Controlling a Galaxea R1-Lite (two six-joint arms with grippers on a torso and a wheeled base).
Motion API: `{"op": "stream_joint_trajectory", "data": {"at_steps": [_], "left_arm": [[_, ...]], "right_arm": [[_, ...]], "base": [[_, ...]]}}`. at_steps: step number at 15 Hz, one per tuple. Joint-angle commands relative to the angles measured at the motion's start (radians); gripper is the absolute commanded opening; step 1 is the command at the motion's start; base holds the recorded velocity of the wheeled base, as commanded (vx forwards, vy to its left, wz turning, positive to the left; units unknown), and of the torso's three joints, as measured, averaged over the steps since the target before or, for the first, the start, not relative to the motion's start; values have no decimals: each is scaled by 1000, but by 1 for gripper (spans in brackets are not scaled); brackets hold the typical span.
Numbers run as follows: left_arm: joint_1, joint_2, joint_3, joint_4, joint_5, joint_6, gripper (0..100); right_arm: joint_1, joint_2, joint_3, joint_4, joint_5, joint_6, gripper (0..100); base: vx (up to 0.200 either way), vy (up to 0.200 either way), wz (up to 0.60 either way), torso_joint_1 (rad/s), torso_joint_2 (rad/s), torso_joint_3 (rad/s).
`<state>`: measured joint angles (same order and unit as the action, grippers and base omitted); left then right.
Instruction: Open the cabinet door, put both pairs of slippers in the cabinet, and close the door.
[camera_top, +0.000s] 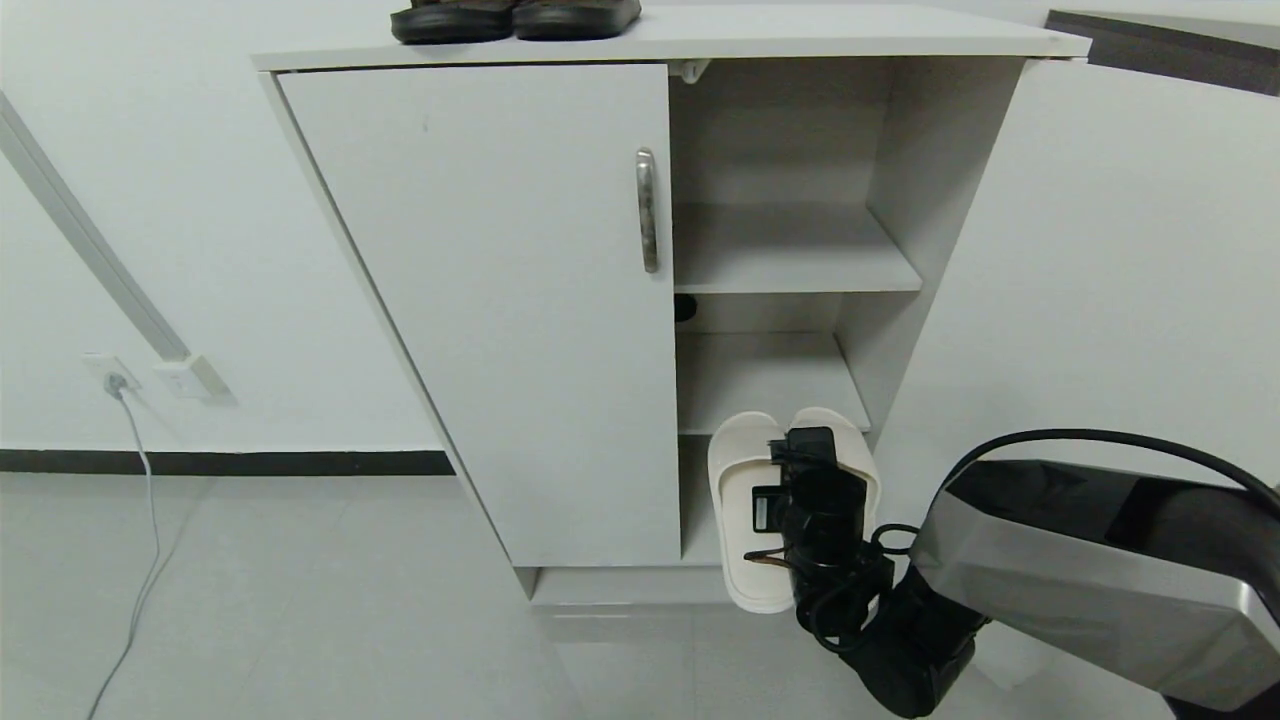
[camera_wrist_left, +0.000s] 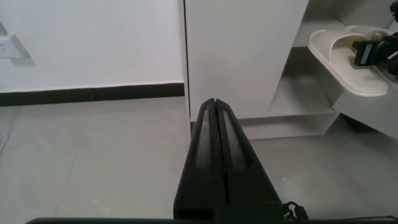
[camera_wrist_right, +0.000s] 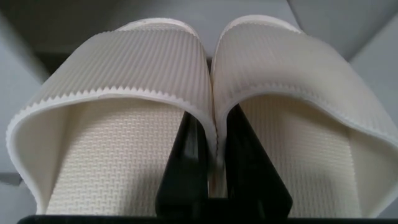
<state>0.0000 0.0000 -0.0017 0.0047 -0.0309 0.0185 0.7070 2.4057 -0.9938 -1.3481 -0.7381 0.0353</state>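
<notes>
Indoors, a white cabinet (camera_top: 700, 45) stands against a white wall (camera_top: 150, 200) on a grey tiled floor (camera_top: 300, 600), with a black baseboard (camera_top: 200, 462) running along the wall. A slanted cable duct (camera_top: 90, 240) leads down to a wall socket (camera_top: 110, 375), from which a grey cable (camera_top: 150, 520) trails over the tiles. The cabinet's left door (camera_top: 490, 320) is closed, its metal handle (camera_top: 647, 210) upright at the inner edge. The right door (camera_top: 1120, 280) is swung wide open, baring an upper shelf (camera_top: 790, 250) and a lower shelf (camera_top: 765, 385).

A pair of dark slippers (camera_top: 515, 18) sits side by side on the cabinet's top. The pair of white slippers (camera_top: 745, 500) hangs off the floor just in front of the open bottom compartment, toes toward the cabinet. The right gripper (camera_top: 800, 470) clamps them from the heel side. In the right wrist view its black fingers (camera_wrist_right: 186, 168) pinch the two touching inner walls together, so each ribbed strap arches to one side of the gripper.

The left gripper (camera_wrist_left: 214, 109) hovers over the tiles before the closed door, its fingers pressed together on nothing, well apart from the white slippers.
</notes>
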Motion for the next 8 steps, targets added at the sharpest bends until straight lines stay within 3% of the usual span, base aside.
{"op": "stream_joint_trajectory", "data": {"at_steps": [1, 7, 8], "left_arm": [[0, 2, 0, 0, 0, 0, 0], [0, 2, 0, 0, 2, -2, 0], [0, 0, 0, 0, 2, -2, 0]], "right_arm": [[2, -4, 0, 0, 0, 0, 0], [2, -2, -3, 1, 0, 0, 0], [-3, -2, -8, 3, 2, 0, 0]], "base": [[200, 0, 0, 2, 2, -2], [200, 0, 0, 4, 2, 1], [0, 0, 0, 0, 0, 0]]}}
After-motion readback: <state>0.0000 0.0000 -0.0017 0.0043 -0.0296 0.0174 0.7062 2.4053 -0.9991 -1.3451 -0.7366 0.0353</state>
